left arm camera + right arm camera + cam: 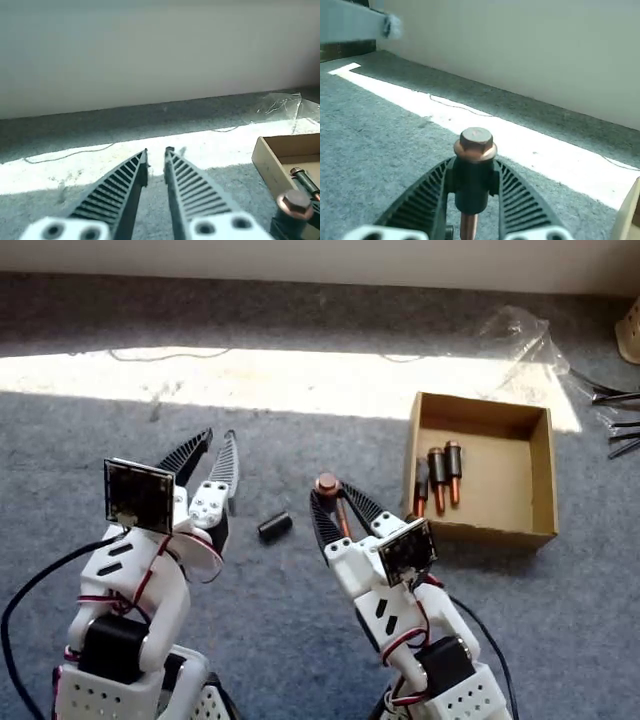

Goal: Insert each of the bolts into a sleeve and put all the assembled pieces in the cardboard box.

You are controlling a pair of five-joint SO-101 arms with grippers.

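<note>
Grips in the right hand [473, 172] a bolt [475, 144], head up, seated in its sleeve [471, 192]. Leaves the left hand [156, 155] parted, empty. Risks shedding the bolt if tipped head-down over the cardboard box [482, 531], or clipping the near wall. Risks nudging 1 loose sleeve [274, 527] across the carpet [300, 640].

Blazing across the carpet [300, 640] in one hard sunlit band [300, 380], washing out almost to white. Leaving the near side in even shade. Catching the cardboard box [480, 403] on its far rim, glinting off the clear plastic bag [515, 335]. Glaring as a white stripe in both wrist views, under a dim wall [150, 50].
</note>
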